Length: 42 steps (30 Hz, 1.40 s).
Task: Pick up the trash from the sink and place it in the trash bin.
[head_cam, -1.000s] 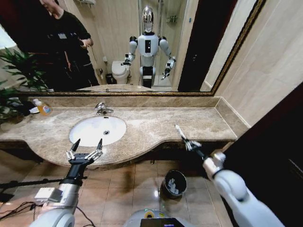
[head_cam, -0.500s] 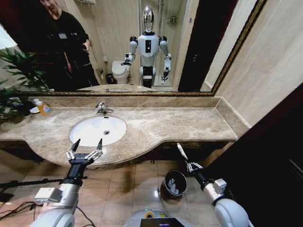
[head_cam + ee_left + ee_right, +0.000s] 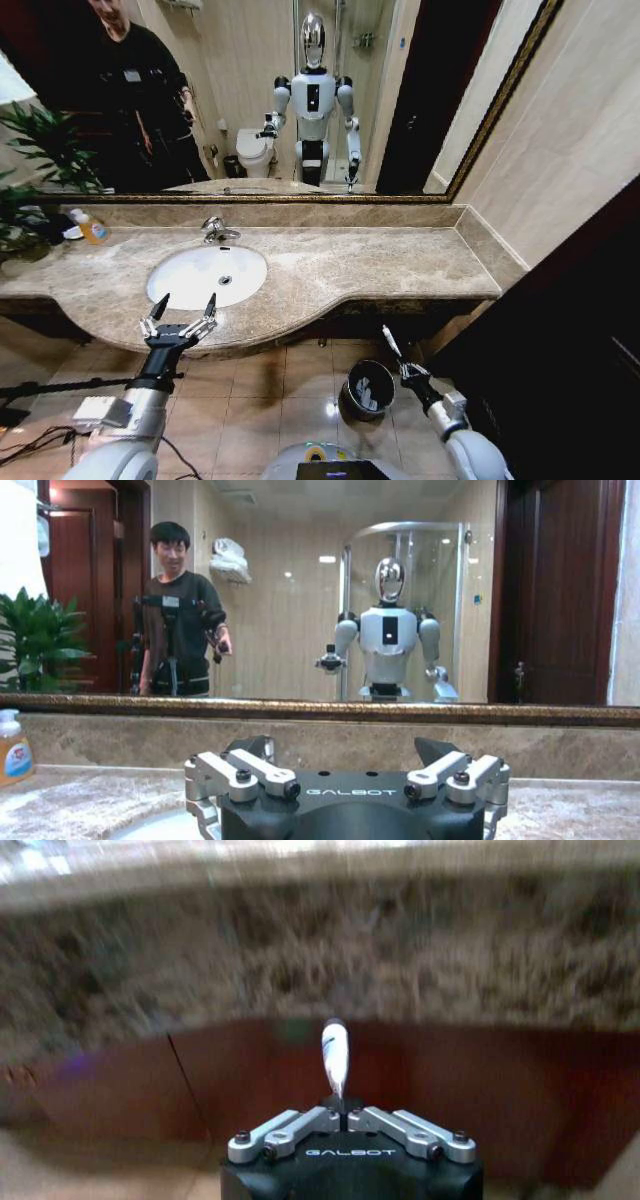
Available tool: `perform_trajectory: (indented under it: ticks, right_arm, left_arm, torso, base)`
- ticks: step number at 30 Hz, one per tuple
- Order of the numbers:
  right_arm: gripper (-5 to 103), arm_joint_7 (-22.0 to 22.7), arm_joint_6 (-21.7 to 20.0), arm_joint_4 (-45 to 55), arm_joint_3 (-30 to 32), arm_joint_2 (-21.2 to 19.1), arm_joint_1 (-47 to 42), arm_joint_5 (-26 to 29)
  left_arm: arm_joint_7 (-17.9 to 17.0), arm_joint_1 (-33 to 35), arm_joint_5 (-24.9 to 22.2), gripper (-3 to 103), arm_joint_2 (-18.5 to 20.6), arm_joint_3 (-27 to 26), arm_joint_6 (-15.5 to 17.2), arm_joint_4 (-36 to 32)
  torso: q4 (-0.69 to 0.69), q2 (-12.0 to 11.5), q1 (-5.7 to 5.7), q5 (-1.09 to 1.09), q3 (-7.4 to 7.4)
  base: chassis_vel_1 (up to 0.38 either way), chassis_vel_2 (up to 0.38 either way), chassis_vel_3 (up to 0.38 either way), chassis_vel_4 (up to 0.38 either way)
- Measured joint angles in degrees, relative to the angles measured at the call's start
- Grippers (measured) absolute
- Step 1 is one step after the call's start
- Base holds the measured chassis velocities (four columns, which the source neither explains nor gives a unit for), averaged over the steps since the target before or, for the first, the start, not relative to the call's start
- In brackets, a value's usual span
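My right gripper (image 3: 404, 369) is shut on a thin white tube with blue print (image 3: 388, 342), one piece of the trash, which sticks up from the jaws. It hangs below the counter's front edge, just right of the trash bin (image 3: 352, 392), a small dark round bin on the tiled floor with pale bits inside. In the right wrist view the tube (image 3: 334, 1056) points out of the shut gripper (image 3: 347, 1111) toward the counter's marble front. The sink (image 3: 180, 281) is a white oval basin. My left gripper (image 3: 180, 313) stands open at the counter edge in front of it.
An orange soap bottle (image 3: 93, 229) stands at the counter's back left beside a plant (image 3: 30, 150). A chrome faucet (image 3: 213, 230) sits behind the basin. The brown marble counter (image 3: 400, 262) overhangs dark cabinet fronts. A mirror (image 3: 250, 100) shows me and a standing person.
My right arm has sunk from counter height to below the counter edge, carrying the tube down beside the bin. The left arm has stayed put.
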Motion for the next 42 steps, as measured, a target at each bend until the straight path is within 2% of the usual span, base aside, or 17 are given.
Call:
perform_trajectory:
  ticks: [8, 16, 31, 36, 38, 39, 42]
  right_arm:
    - [0, -0.53, 2.68, -11.81, -1.54, 1.47, 4.83, -3.29]
    - [0, -0.76, 5.37, -19.31, -2.68, 1.39, 7.25, -4.68]
    - [0, 0.94, 7.91, -24.21, -6.52, 0.48, 9.35, -4.8]
    - [0, 3.83, 8.27, -25.65, -8.92, 0.02, 10.47, -4.61]
    - [2, 4.97, 8.35, -25.87, -9.75, -0.22, 10.66, -4.59]
    - [7, 5.45, 8.46, -26.01, -10.05, -0.21, 10.81, -4.59]
    - [13, 6.15, 8.53, -26.1, -10.17, 0.19, 10.98, -4.64]
  left_arm:
    - [-0.01, 0.0, 0.0, 100, 0.0, 0.0, 0.0, 0.01]
    - [-0.01, 0.0, 0.0, 100, 0.0, 0.0, 0.0, 0.0]
    - [0.0, 0.0, 0.0, 100, 0.0, 0.0, 0.0, 0.0]
    - [-0.01, 0.0, 0.0, 100, 0.0, 0.0, 0.0, 0.0]
    - [-0.01, 0.0, 0.0, 100, 0.0, 0.0, 0.0, 0.0]
    - [0.0, 0.0, 0.0, 100, 0.0, 0.0, 0.0, 0.01]
    - [0.0, 0.0, 0.0, 100, 0.0, 0.0, 0.0, 0.0]
  torso:
    - [0.0, 0.0, 0.0, 0.0, 0.0]
    - [0.0, 0.0, 0.0, -0.01, 0.0]
    - [0.0, 0.0, 0.0, -0.01, 0.0]
    - [0.0, 0.0, 0.0, 0.0, 0.0]
    - [0.0, 0.0, 0.0, 0.0, 0.0]
    - [0.0, 0.0, 0.0, 0.0, 0.0]
    - [0.0, 0.0, 0.0, -0.01, 0.0]
  base:
    - [0.0, 0.0, 0.0, 0.0]
    - [0.0, 0.0, 0.0, 0.0]
    - [0.0, 0.0, 0.0, 0.0]
    - [0.0, 0.0, 0.0, 0.0]
    - [0.0, 0.0, 0.0, 0.0]
    - [0.0, 0.0, 0.0, 0.0]
    - [0.0, 0.0, 0.0, 0.0]
